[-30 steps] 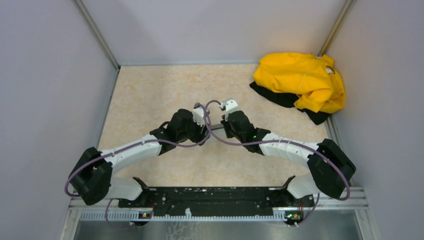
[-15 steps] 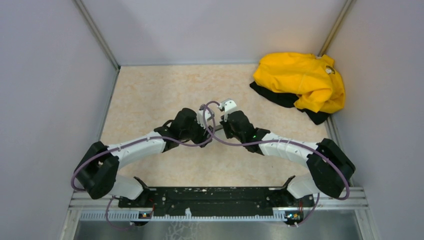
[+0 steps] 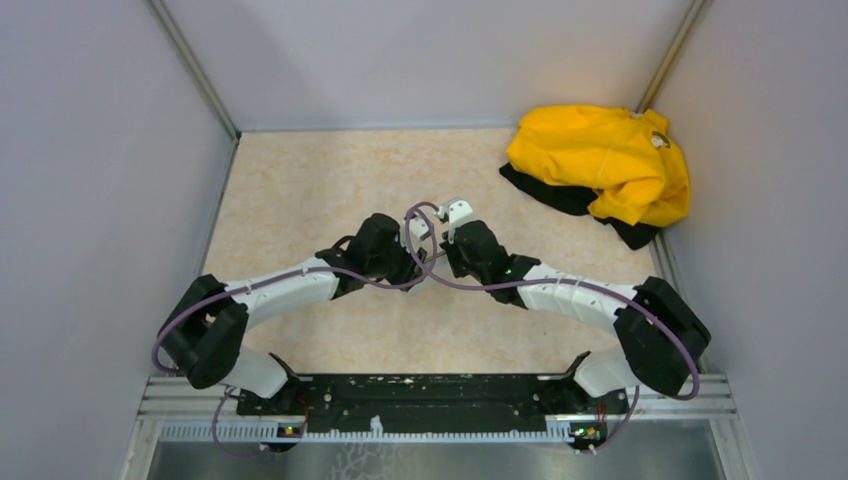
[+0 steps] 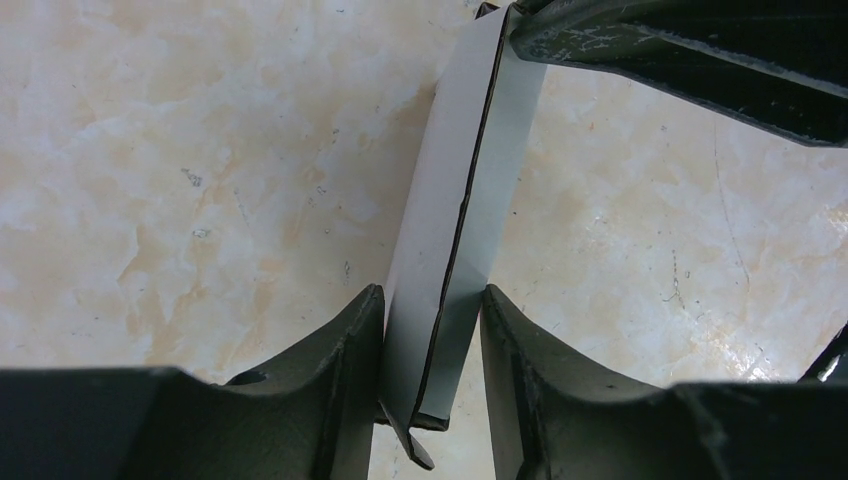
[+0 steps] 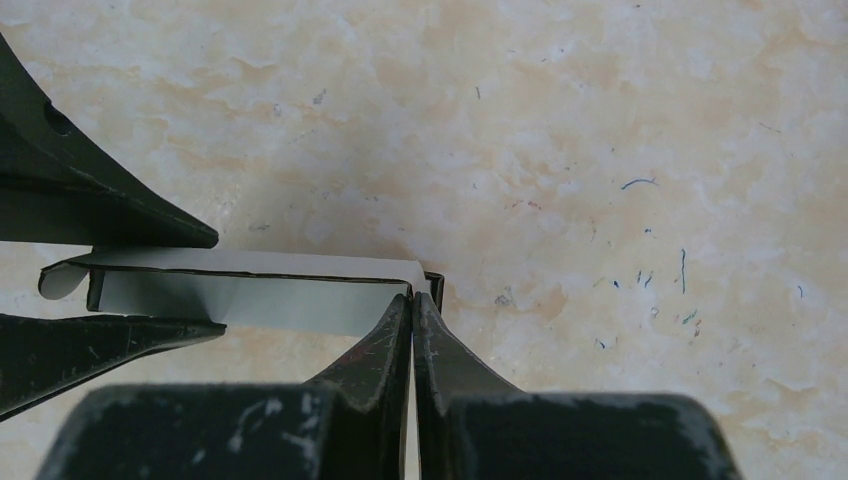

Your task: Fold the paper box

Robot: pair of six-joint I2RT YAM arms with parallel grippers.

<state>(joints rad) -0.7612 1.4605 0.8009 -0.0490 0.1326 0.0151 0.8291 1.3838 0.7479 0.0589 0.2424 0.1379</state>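
The paper box (image 4: 450, 200) is a narrow, flattened pale grey sleeve held above the marble table between both grippers. My left gripper (image 4: 432, 340) is closing on its near end, one finger on each broad face. A small tab sticks out below the jaws. My right gripper (image 5: 412, 300) is shut, its tips pinching the thin edge at the paper box's (image 5: 250, 290) other end. The left gripper's fingers (image 5: 100, 210) show at the left of the right wrist view. In the top view the two wrists meet at mid-table (image 3: 430, 245) and hide the box.
A yellow garment (image 3: 605, 165) on a dark cloth lies at the back right corner. Grey walls (image 3: 100, 150) close in the table on three sides. A purple cable (image 3: 425, 215) loops over both wrists.
The left arm has swung right, bringing its wrist closer to the right one. The left jaws have narrowed onto the box. The right arm has stayed still.
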